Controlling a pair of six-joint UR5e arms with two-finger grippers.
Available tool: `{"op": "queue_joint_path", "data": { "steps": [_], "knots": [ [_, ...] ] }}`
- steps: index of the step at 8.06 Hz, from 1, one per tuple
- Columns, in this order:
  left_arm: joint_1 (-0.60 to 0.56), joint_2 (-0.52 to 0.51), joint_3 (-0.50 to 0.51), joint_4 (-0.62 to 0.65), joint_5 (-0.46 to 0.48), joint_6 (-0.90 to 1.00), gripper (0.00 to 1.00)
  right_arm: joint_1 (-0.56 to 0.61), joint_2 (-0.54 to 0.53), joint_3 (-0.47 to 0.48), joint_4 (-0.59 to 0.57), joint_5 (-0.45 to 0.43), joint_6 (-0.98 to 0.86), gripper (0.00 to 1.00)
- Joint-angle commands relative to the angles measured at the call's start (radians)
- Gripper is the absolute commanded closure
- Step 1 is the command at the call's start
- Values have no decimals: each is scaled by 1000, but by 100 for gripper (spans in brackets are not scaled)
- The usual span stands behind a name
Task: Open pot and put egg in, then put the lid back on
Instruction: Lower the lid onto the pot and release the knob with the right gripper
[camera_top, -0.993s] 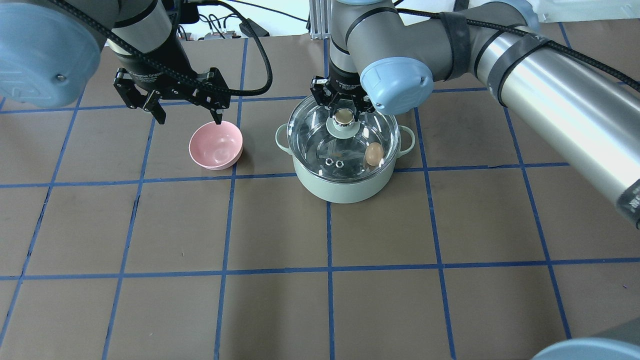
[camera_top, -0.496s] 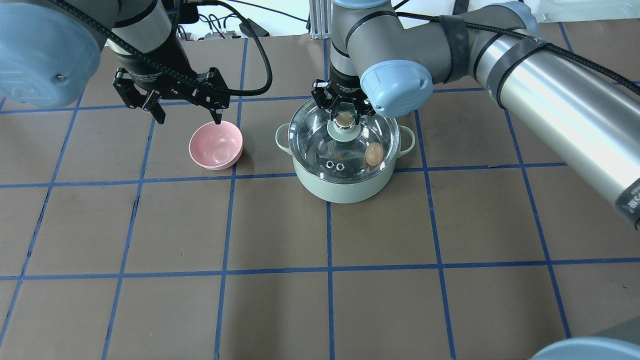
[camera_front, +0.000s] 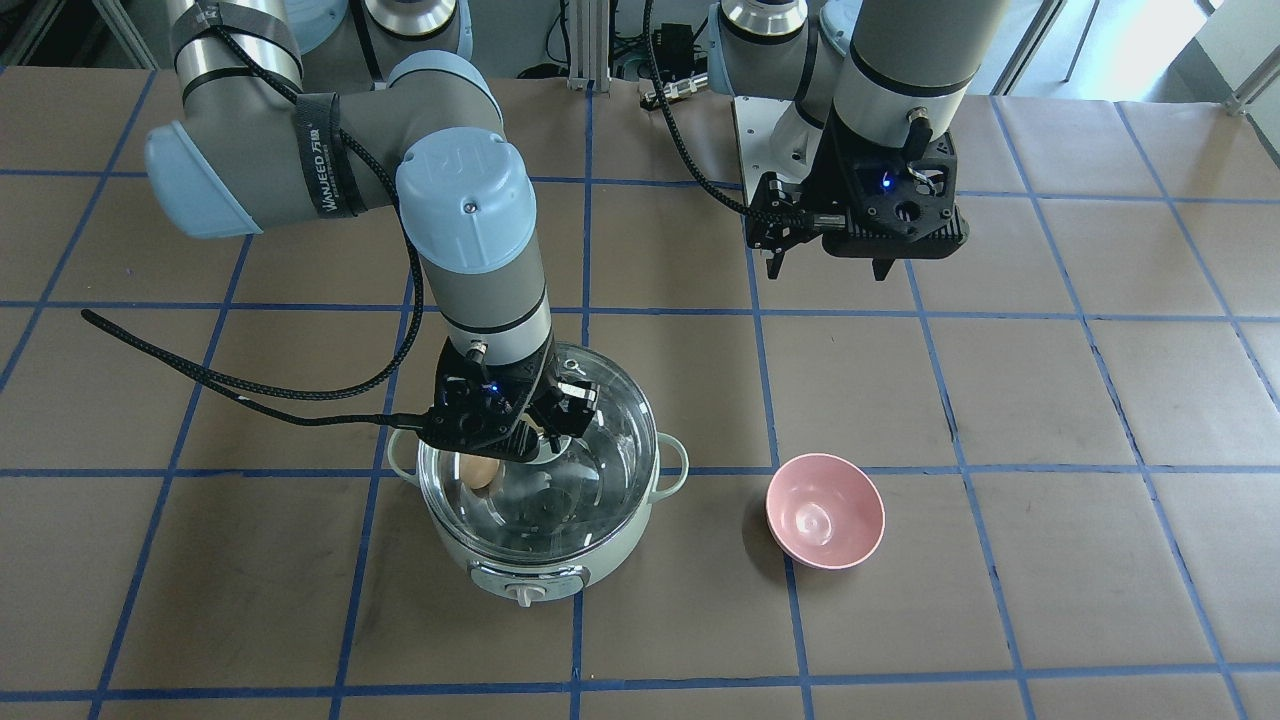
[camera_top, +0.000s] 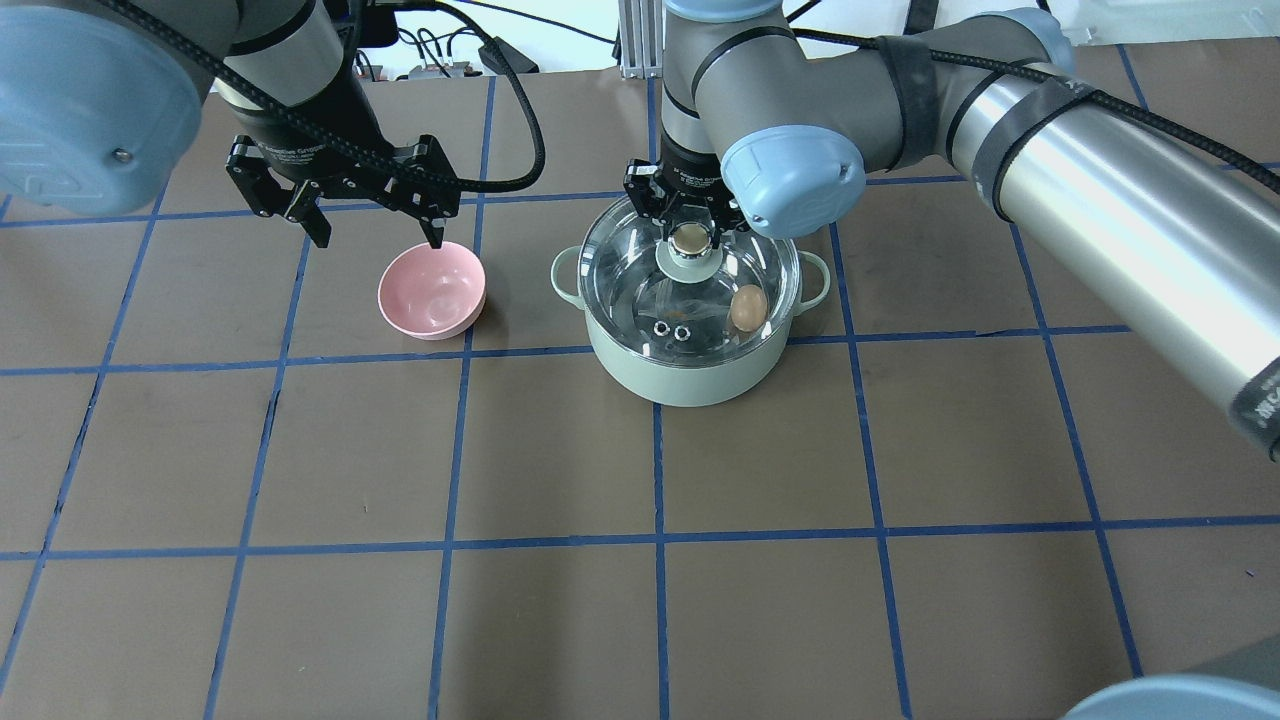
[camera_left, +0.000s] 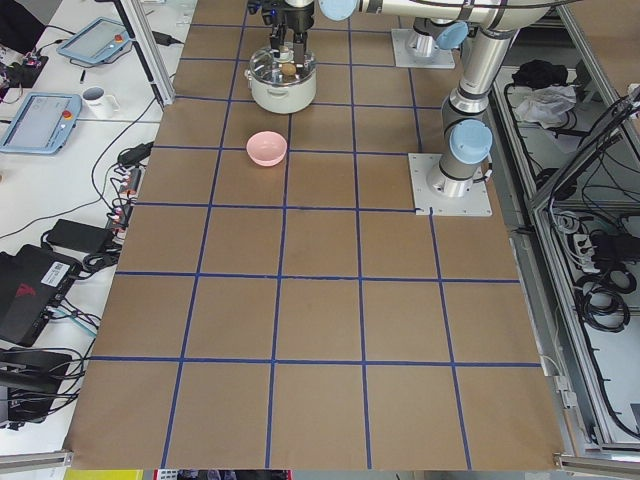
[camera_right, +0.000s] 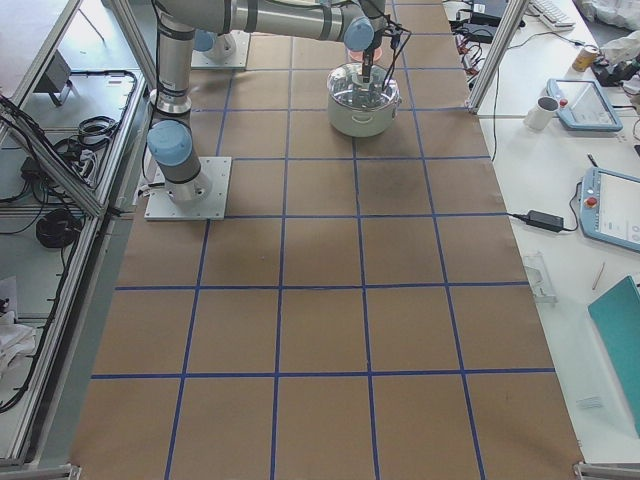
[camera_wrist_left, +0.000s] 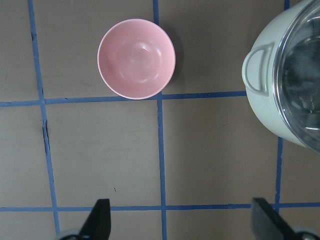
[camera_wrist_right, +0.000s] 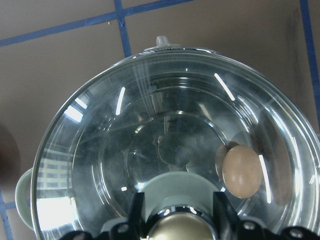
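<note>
The mint-green pot (camera_top: 680, 375) stands mid-table, its dial knob facing the front camera (camera_front: 522, 594). The light-brown egg (camera_top: 747, 307) lies inside against the steel wall and shows through the glass in the right wrist view (camera_wrist_right: 241, 171). The clear glass lid (camera_top: 640, 290) sits over the pot's mouth. My right gripper (camera_top: 688, 236) points straight down and is shut on the lid's golden knob (camera_wrist_right: 175, 230). My left gripper (camera_top: 380, 240) is open and empty, hovering just behind the pink bowl.
A pink bowl (camera_top: 432, 290) stands empty to the left of the pot, a hand's width from the pot's side handle (camera_wrist_left: 257, 70). Brown paper with blue tape lines covers the table (camera_top: 660, 600). Cables lie at the far edge.
My right gripper has come down slightly with the lid, which now sits lower on the pot's rim. The egg and my left arm have not moved.
</note>
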Motion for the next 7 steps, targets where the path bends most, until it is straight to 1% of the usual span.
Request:
{"op": "queue_joint_path", "data": {
  "steps": [1,3,4,5,6,7],
  "knots": [
    [0,0,0,0,0,0,0,0,1,2,-15,0,1,78],
    [0,-2,0,0,-1,0,0,0,-1,20,-16,0,2,72],
    [0,0,0,0,-1,0,0,0,-1,22,-18,-2,2,58],
    [0,-2,0,3,-1,0,0,-5,-2,20,-26,-2,2,33],
    [0,-2,0,3,-1,0,0,-5,-1,20,-55,0,-1,15],
    [0,-2,0,3,-1,0,0,-5,-1,19,-59,0,-10,3]
  ]
}}
